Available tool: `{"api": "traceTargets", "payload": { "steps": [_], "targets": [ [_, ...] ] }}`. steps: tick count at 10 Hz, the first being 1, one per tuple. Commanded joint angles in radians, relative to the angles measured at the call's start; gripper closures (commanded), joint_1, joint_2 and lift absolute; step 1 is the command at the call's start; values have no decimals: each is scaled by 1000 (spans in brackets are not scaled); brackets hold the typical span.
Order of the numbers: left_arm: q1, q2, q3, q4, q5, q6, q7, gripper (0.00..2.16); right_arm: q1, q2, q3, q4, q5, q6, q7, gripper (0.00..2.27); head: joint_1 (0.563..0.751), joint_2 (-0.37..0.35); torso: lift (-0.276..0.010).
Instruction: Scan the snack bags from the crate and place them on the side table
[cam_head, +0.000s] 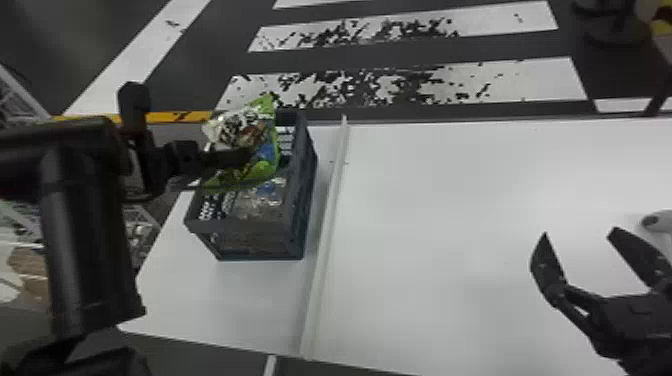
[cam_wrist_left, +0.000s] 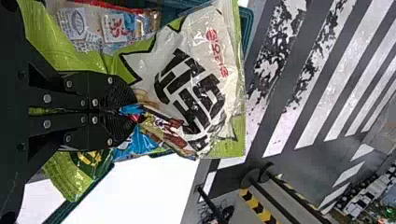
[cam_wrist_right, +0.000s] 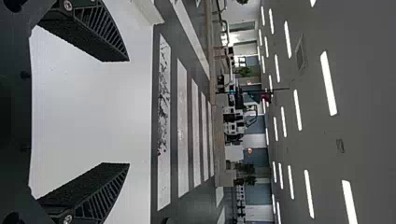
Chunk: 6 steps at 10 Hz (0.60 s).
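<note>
Snack bag (cam_head: 250, 129) (partly green) over crate (cam_head: 240, 227)

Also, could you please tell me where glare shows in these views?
Head view: a soft sheen on the white table; left wrist view: small glints on the film of the snack bag; right wrist view: ceiling lights as bright bars.

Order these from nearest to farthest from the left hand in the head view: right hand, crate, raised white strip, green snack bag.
1. Green snack bag: gripped in the left hand.
2. Crate: beneath the bag.
3. Raised white strip: to the crate's right.
4. Right hand: far right, open, over the table.
</note>
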Motion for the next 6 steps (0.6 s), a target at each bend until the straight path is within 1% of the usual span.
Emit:
{"api": "traceTargets", "payload": {
  "steps": [1, 2, 3, 4, 5, 6],
  "targets": [
    [70, -2, 7, -70, -3, -59, 23, 2138, 0, 0, 0, 0, 0, 0, 0, 70, 695, 247, -94],
    [115, -11, 2, -112, -18, -139, 60, 2138, 0, 2, 2, 0, 0, 0, 0, 70, 695, 252, -94],
    [131, -19, 8, -151, -21, -160, 78, 2138, 0, 2, 2, 0, 0, 0, 0, 70, 695, 265, -94],
    [138, -30, 19, -186, -18, -160, 78, 2138, 3, 2, 2, 0, 0, 0, 0, 73, 695, 272, -94],
    [150, -31, 24, -234, -9, -157, 84, 2138, 5, 2, 0, 0, 0, 0, 0, 73, 695, 271, -94],
    [159, -43, 33, -283, -4, -151, 89, 2138, 5, 2, 0, -2, 0, 0, 0, 73, 695, 270, -94]
  ]
}}
